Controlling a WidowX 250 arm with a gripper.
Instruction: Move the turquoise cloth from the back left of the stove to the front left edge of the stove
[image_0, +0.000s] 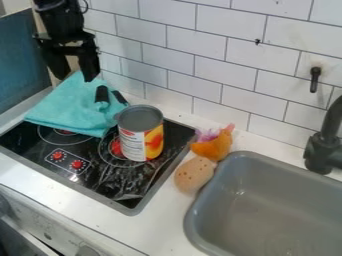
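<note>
At the upper left the black gripper (75, 74) hangs down open, its two fingers apart with nothing seen between them. Just below it, a teal cloth (70, 107) lies crumpled over the back left of the black stovetop. Two short black pieces (101, 95) show at the cloth's right side; what they belong to I cannot tell. Right of the cloth, an upright can (141, 140) with a white, orange and yellow label stands on the stovetop.
The black stovetop (100, 180) has red markings. An orange and purple toy (215, 146) and a tan, dotted oval object (194, 175) sit between stove and grey sink (267, 200). A black faucet (322, 150) stands at right, before a white tiled wall (194, 65).
</note>
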